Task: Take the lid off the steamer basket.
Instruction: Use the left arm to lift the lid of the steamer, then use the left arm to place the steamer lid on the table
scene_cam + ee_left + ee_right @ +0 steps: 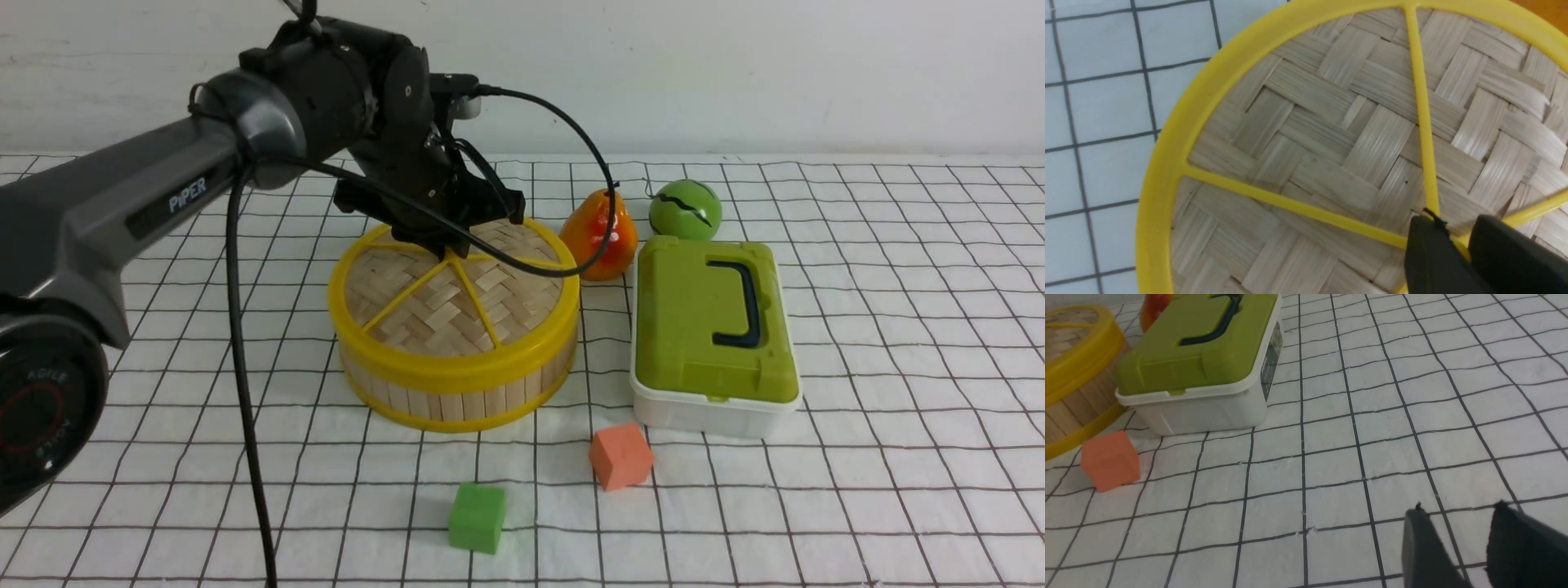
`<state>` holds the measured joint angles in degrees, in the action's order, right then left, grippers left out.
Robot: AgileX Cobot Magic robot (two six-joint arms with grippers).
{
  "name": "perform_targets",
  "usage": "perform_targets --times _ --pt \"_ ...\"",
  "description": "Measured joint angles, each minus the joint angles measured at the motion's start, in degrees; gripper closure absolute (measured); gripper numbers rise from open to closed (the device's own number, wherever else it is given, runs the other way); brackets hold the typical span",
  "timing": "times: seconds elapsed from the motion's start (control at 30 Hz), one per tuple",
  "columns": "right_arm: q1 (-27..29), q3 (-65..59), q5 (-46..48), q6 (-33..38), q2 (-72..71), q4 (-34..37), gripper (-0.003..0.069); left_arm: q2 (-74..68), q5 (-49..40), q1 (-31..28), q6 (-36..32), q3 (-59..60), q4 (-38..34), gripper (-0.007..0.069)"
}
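Observation:
The lid (453,302), woven bamboo with a yellow rim and spokes, sits flat on the steamer basket (457,400) at the middle of the cloth. My left gripper (445,245) reaches down onto the lid's centre. In the left wrist view the lid (1331,134) fills the frame, and the left gripper (1455,228) is shut on the yellow hub where the spokes meet. My right gripper (1457,514) is open and empty above bare cloth, out of the front view. Its camera sees the lid's edge (1073,355) and the basket wall (1081,404) far off.
A white box with a green lid (710,327) stands right of the basket. An orange cube (620,456) and a green cube (477,516) lie in front. An orange fruit (600,237) and a green ball (685,209) sit behind. A black cable (245,392) hangs from the left arm.

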<state>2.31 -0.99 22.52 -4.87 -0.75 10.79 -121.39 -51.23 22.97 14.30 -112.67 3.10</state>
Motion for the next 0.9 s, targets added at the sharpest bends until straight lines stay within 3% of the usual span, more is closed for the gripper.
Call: perform_targets --times 0.27,0.43,0.67,0.9 --pt "0.0 0.0 0.0 0.0 0.0 0.0 0.0419 13.3 -3.0 -1.7 -1.8 -0.4 5.6 0.0522" --pt "0.0 0.0 0.0 0.0 0.0 0.0 0.0419 18.5 -4.0 -9.6 -0.6 0.8 8.2 0.0522" --pt "0.0 0.0 0.0 0.0 0.0 0.0 0.0419 14.1 2.9 -18.2 4.2 12.5 9.1 0.0522" --pt "0.0 0.0 0.0 0.0 0.0 0.0 0.0419 4.9 6.0 -19.0 5.9 15.0 9.2 0.0522"
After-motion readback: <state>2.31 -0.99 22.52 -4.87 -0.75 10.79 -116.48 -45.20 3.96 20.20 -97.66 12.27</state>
